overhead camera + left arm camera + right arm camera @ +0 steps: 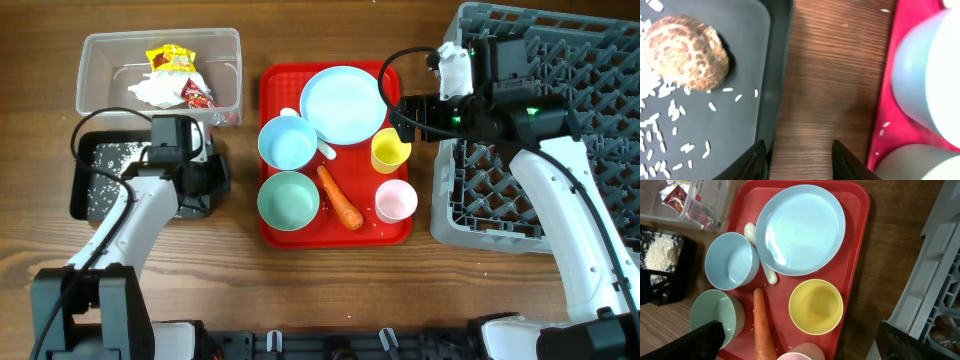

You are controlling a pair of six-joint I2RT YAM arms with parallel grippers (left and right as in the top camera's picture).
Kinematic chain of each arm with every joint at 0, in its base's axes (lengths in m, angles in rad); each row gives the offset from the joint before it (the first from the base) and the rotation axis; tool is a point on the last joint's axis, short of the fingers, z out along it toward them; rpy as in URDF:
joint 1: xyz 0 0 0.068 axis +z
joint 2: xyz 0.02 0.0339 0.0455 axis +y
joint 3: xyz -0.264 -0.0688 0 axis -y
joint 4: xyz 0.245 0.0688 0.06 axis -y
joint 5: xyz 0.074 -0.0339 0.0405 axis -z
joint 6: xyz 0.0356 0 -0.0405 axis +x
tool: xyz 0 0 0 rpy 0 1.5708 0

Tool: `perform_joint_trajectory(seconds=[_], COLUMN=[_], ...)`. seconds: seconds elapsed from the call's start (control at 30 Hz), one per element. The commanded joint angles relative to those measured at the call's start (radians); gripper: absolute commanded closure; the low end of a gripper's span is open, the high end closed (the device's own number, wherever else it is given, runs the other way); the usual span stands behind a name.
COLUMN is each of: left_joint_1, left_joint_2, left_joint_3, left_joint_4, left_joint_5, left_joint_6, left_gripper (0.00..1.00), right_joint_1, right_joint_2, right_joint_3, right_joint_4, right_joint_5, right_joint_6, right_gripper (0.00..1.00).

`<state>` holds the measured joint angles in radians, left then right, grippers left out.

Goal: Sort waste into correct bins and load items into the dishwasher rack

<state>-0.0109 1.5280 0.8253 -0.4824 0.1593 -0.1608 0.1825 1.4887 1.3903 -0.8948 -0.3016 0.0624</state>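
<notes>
From above, the yellow and red wrappers [172, 60] and the white tissue [152, 90] are seen in the clear bin [100, 50]. The carrot [340, 198] lies on the red tray [270, 80], between the light green bowl [288, 200] and the pink cup [396, 200]. The grey rack [560, 60] looks empty of dishes.

From the left wrist, the left tool [800, 160] is seen with its fingers apart and nothing between them, over bare desk [825, 75]. A brown mushroom [685, 52] lies among rice [655, 90] in the black bin [740, 75].

From the right wrist, the right tool [810, 345] is spread wide and empty, above the yellow cup [816, 306] and near the plate [800, 227].

The waste sorting seems nearly done. The carrot is probably next, so a tool must be lowered around it and closed gently, without bumping the bowls.
</notes>
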Motion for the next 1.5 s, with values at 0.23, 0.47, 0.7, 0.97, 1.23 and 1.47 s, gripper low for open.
perform_joint_trajectory(seconds=[0.23, 0.47, 0.7, 0.97, 1.23, 1.47], left_joint_1=[-0.212, -0.652, -0.748, -0.763, -0.71, -0.711], left_joint_2=[0.002, 0.039, 0.198, 0.278, 0.425, 0.425], left_joint_3=[0.427, 0.424, 0.424, 0.424, 0.424, 0.424], left_joint_4=[-0.328, -0.309, -0.269, -0.334, -0.296, -0.296], left_joint_5=[-0.044, -0.056, 0.01, 0.011, 0.118, 0.121], left_joint_6=[0.078, 0.045, -0.376, -0.447, -0.453, -0.449], left_gripper=[0.39, 0.39, 0.39, 0.14, 0.23, 0.76], right_joint_1=[0.0, 0.0, 0.0, -0.028, -0.038, -0.038], right_joint_2=[0.011, 0.011, 0.011, 0.011, 0.011, 0.011], right_joint_3=[0.008, 0.008, 0.008, 0.008, 0.008, 0.008], right_joint_4=[0.002, 0.004, -0.011, 0.006, 0.011, 0.007], right_joint_5=[0.018, 0.018, 0.045, 0.306, 0.306, 0.305], right_joint_6=[-0.01, -0.01, -0.02, 0.32, 0.304, 0.282], right_gripper=[0.0, 0.0, 0.0, 0.0, 0.0, 0.0])
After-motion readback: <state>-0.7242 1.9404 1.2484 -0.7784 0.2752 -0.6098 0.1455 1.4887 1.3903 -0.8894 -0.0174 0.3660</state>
